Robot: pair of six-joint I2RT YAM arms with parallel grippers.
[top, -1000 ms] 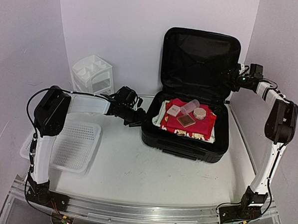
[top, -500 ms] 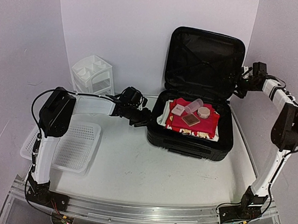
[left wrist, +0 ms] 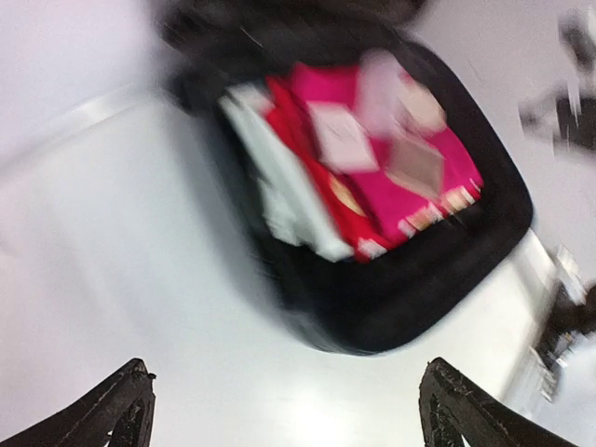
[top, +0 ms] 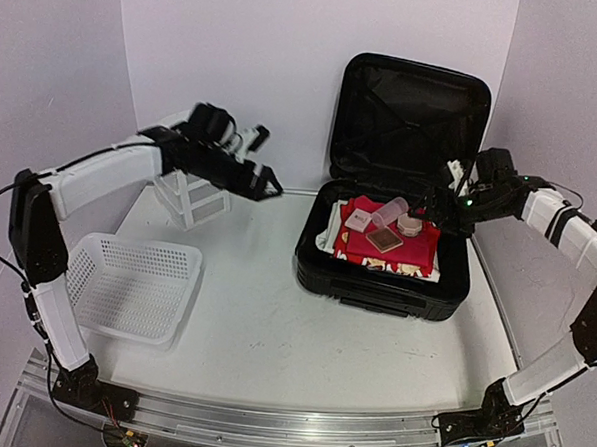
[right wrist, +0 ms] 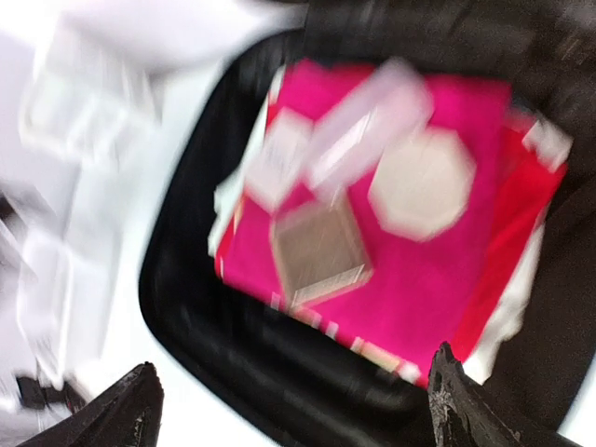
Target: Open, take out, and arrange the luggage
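1. The left wrist view is smeared. The suitcase [left wrist: 400, 298] has soft edges, and the small things [left wrist: 340, 140] on its red cloth [left wrist: 410, 196] are shapeless patches.
2. The left gripper [left wrist: 284, 410] shows only two fingertips [left wrist: 126, 410], cut by the bottom edge.
3. The right wrist view is equally blurred, and a pale blocky shape [right wrist: 84, 102] at upper left cannot be identified.
4. The right gripper [right wrist: 289, 414] is likewise cut off at the bottom edge.
5. From above, the left arm [top: 111, 169] hides part of the drawer unit [top: 202, 200].

The left tool [top: 265, 165] has let go of the large black ribbed hard-shell suitcase [top: 375, 283], now well to its right, and its jaws have spread. The right tool [top: 431, 210] has left the lid [top: 409, 119] and opened wider; red folded cloth [top: 417, 252] lies just below it.
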